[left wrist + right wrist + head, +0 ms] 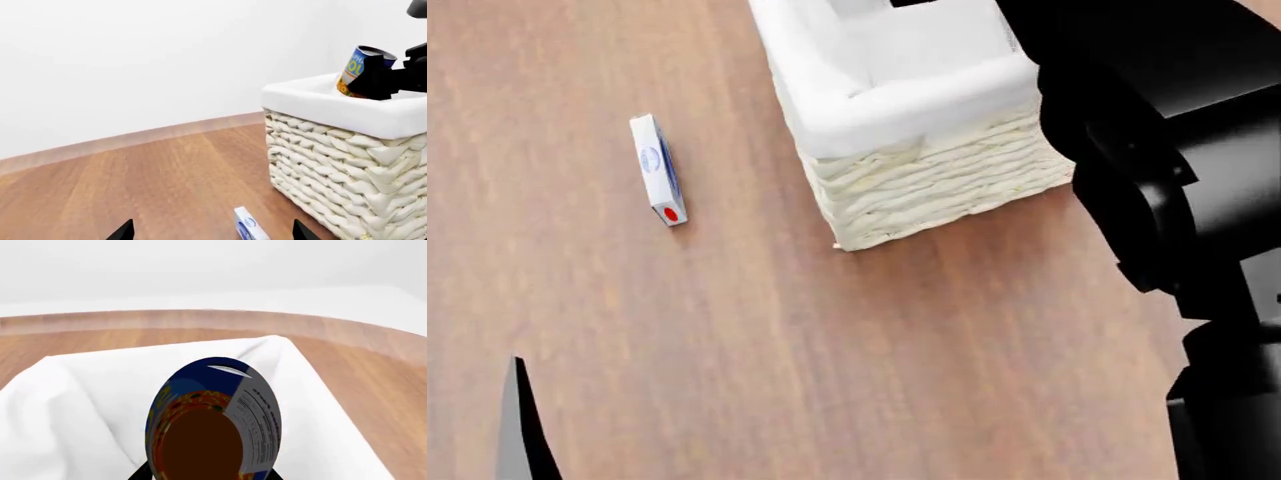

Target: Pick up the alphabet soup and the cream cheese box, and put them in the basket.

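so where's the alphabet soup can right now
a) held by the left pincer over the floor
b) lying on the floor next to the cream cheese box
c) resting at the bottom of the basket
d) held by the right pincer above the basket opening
d: the left wrist view shows the alphabet soup clamped in the right pincer over the rim of the basket, and the right wrist view has the white liner beneath it.
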